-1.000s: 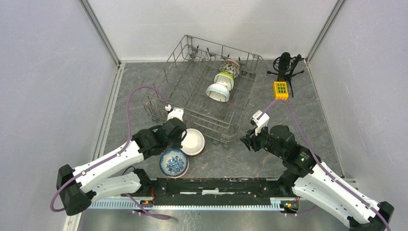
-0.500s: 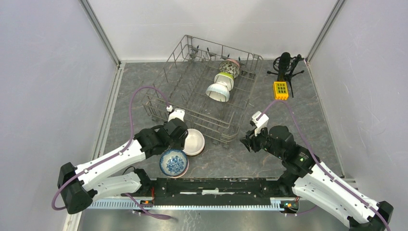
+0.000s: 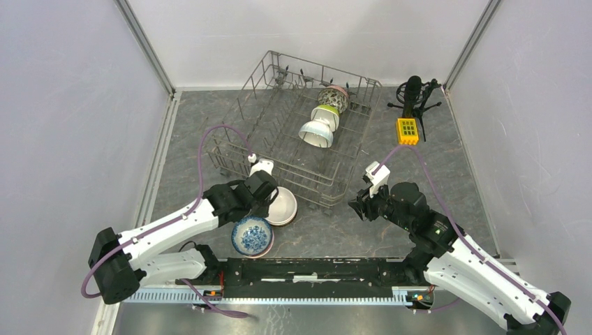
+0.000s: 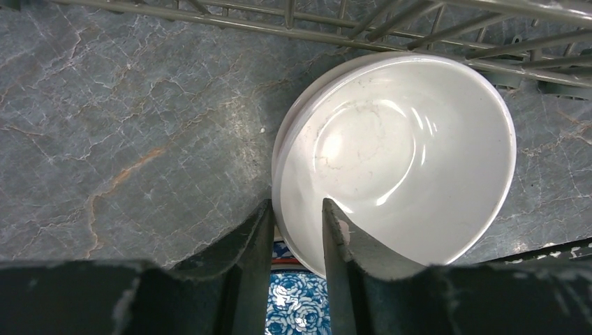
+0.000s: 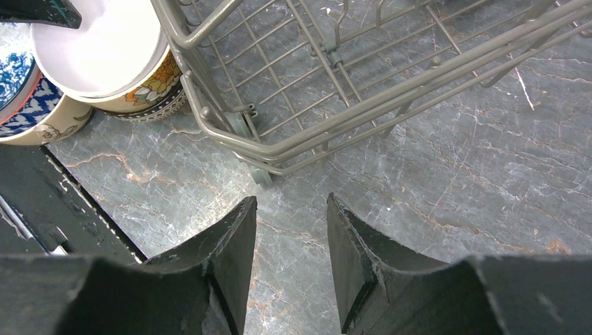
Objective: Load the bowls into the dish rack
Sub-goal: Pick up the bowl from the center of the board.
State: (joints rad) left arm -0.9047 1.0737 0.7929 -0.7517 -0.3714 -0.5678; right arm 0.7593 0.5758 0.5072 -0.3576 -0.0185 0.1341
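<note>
Where it rests, white bowl (image 4: 398, 153) opens upward.

We've got a glossy white ceramic bowl (image 4: 398, 153), its smooth glaze catching the light. The grey metal wire dish rack (image 3: 293, 132) looks dull, and the grey veined stone-look table top (image 4: 126, 125) is matt.

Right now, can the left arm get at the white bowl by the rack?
Probably yes: the left gripper straddles the near rim of the white bowl, jaws apart, nothing else between them.
</note>
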